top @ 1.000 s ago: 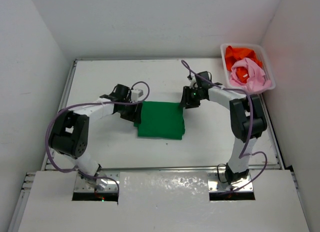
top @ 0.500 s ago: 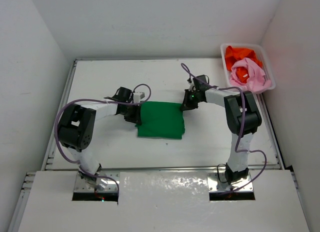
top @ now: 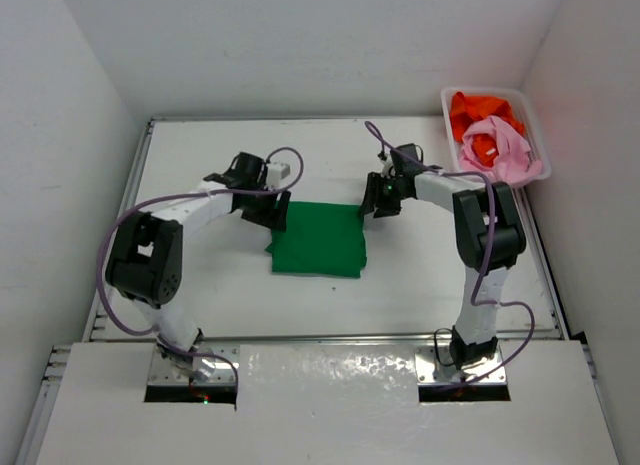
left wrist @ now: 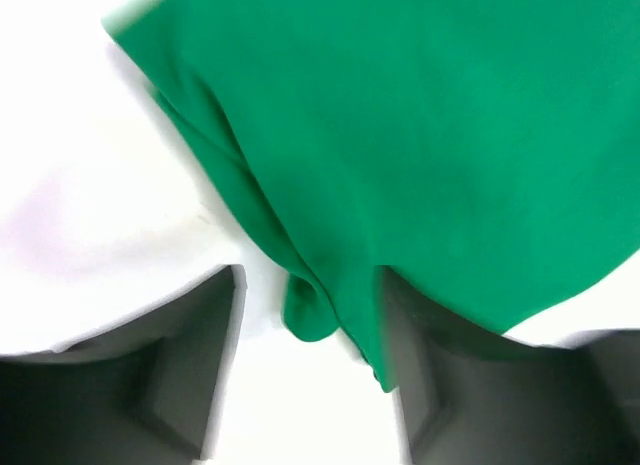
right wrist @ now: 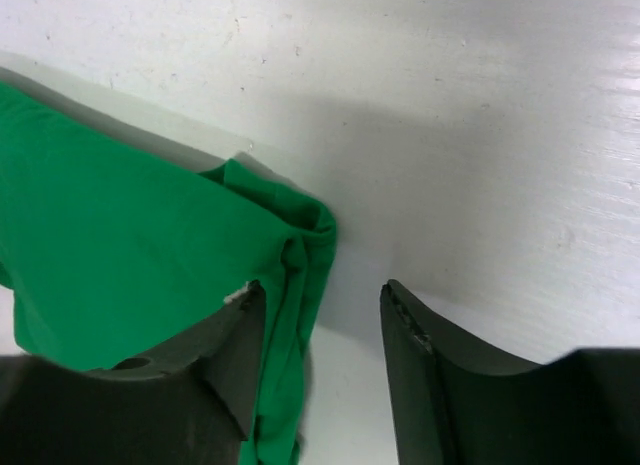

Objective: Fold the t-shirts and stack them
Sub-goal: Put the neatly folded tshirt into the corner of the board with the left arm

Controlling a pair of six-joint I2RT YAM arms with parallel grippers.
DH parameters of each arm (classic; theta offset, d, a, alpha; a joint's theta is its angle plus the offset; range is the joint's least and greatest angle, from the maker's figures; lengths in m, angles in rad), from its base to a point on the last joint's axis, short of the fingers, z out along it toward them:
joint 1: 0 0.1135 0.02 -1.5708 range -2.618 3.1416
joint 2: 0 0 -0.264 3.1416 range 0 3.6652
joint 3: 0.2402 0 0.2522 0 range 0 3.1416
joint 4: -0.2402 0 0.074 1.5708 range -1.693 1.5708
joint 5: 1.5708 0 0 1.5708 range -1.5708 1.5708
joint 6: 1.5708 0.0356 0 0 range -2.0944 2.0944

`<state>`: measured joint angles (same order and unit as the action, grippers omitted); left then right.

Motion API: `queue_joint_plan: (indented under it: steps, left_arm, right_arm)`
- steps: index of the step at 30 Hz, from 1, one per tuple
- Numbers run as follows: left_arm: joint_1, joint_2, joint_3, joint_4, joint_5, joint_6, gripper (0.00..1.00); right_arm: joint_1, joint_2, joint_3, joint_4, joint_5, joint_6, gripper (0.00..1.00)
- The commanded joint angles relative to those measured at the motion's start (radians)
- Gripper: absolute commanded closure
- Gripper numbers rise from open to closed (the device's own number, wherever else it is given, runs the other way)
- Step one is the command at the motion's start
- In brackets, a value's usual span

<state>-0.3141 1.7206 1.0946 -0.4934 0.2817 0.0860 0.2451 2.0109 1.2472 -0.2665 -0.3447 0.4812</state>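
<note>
Green soft cloth t-shirt is laid folded at the middle of the white table. Its left edge is straddled by the left gripper, fingers parted, nothing clamped. Its far right corner is flanked by the right gripper, likewise spread. Orange cloth t-shirt and pale pink cloth t-shirt are bundled in the white plastic lattice basket.

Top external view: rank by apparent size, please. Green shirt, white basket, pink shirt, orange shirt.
1. White plastic lattice basket and folded bright green cloth t-shirt: near alike, the basket maybe slightly larger.
2. Crumpled pale pink t-shirt.
3. Crumpled vivid orange t-shirt: partly buried under the pink one, so unsure.
</note>
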Motion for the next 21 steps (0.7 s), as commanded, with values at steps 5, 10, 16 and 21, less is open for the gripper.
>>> queue_joint_plan:
  steps: [5,10,16,21]
  left_arm:
    - [0.003,-0.073,0.108,-0.024,-0.049,-0.02,0.0]
    - [0.032,0.029,0.056,0.051,-0.035,-0.077,0.0]
    - [0.053,0.086,0.027,0.093,0.008,-0.114,0.0]
    - [0.015,0.117,-0.071,0.183,0.153,-0.149,0.14]
  right_arm:
    - [-0.003,-0.167,-0.015,-0.109,0.079,-0.07,0.45]
    - [0.0,-0.225,-0.106,-0.106,0.084,-0.043,0.45]
    - [0.026,-0.258,-0.225,-0.034,0.042,0.0,0.45]
    - [0.039,-0.241,-0.29,0.059,-0.019,0.063,0.48]
